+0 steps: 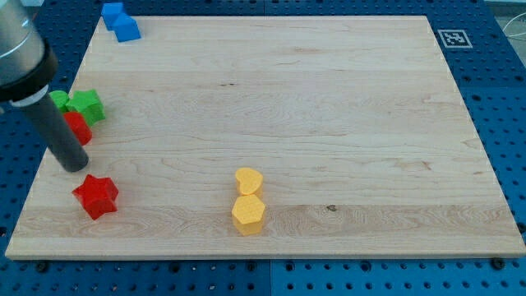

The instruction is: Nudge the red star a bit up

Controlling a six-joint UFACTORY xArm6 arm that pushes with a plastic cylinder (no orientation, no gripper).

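Observation:
The red star (97,196) lies near the board's lower left corner. My tip (74,164) is the lower end of the dark rod, just above and a little left of the red star, with a small gap between them. Behind the rod, a second red block (79,127) is partly hidden; its shape cannot be made out.
A green star (87,105) and a green block (59,100) sit at the left edge above the rod. A blue block (120,21) lies at the top left corner. A yellow heart (248,181) and a yellow hexagon (248,214) touch at bottom centre. The wooden board (329,99) is bordered by blue pegboard.

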